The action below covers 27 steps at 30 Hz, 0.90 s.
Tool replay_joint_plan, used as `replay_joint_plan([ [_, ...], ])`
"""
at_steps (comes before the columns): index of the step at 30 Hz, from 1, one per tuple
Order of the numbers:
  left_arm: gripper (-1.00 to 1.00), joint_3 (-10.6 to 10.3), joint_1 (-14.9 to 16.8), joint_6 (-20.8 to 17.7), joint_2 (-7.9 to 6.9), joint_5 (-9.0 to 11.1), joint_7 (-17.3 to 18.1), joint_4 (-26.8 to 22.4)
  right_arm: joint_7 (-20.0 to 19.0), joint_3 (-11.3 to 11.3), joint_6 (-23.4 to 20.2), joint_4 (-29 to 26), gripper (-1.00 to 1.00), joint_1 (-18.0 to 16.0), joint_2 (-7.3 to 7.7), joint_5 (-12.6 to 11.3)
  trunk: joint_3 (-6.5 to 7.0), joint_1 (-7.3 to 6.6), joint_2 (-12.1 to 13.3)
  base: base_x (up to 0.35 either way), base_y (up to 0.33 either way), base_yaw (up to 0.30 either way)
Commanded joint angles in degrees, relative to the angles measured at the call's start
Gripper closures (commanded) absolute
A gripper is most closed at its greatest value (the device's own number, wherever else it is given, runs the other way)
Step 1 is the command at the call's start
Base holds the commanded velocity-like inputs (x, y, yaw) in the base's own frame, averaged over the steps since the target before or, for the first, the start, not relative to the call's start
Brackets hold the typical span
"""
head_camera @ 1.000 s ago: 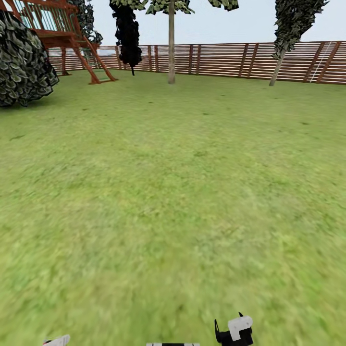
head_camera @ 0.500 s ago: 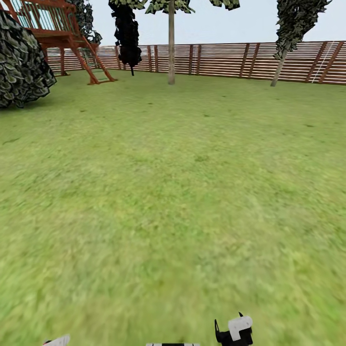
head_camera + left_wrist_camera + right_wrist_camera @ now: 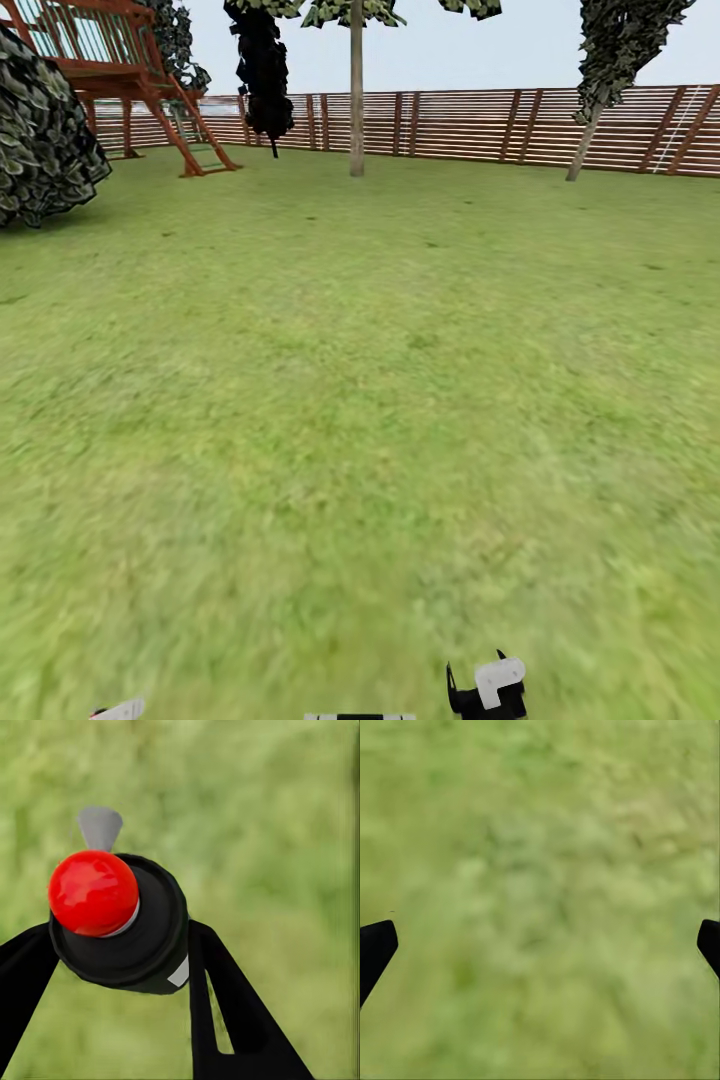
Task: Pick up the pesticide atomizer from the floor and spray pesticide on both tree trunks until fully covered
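Two black fingers (image 3: 225, 1012) of my left gripper (image 3: 112, 967) press against either side of the pesticide atomizer (image 3: 124, 926), a black body topped with a glossy red knob (image 3: 92, 892) and a small grey nozzle (image 3: 100, 827) beyond it; the jaws are closed tight on it, with blurred green grass behind. At the lower left edge of the head view a white sliver of my left arm (image 3: 120, 710) peeks in. My right gripper (image 3: 540, 945) is spread wide, one black fingertip (image 3: 375, 949) at the left edge of its wrist view and the other at the right edge, holding nothing, with grass between. In the head view my right arm's black and white wrist part (image 3: 488, 690) sits at the bottom, right of centre.

Ahead, the floor (image 3: 360, 400) stretches as green lawn up to a brown slatted fence (image 3: 480, 125) across the top of the frame. One straight pale tree trunk (image 3: 356, 90) stands at top centre, in front of the fence. A thin leaning stem (image 3: 582, 145) with dark foliage is at upper right, a black cypress-like tree (image 3: 262, 70) is left of the trunk, a red wooden play frame (image 3: 150, 90) is at upper left, and a dark leafy bush (image 3: 45, 130) sits at the left edge
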<state>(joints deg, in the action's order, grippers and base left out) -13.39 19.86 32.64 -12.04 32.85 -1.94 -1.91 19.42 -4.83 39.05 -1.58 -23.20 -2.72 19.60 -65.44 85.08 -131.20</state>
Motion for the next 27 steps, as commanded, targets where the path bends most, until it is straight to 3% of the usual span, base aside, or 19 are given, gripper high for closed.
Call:
replay_joint_plan([
  [1, 1.0, 0.03, 0.0, 0.0, 0.0, 0.02, 0.01, 0.0, 0.0, 0.0, 0.0, 0.0, -1.0, 0.0, 0.0, 0.0, 0.0, 0.0, 0.0, 0.344, 0.0, 0.0],
  [27, 1.0, 0.03, 0.0, -0.02, 0.0, 0.04, 0.01, -0.01, 0.0, 0.0, -0.01, 0.0, -1.0, 0.0, 0.0, 0.0, 0.0, 0.0, 0.0, 0.344, 0.0, 0.0],
])
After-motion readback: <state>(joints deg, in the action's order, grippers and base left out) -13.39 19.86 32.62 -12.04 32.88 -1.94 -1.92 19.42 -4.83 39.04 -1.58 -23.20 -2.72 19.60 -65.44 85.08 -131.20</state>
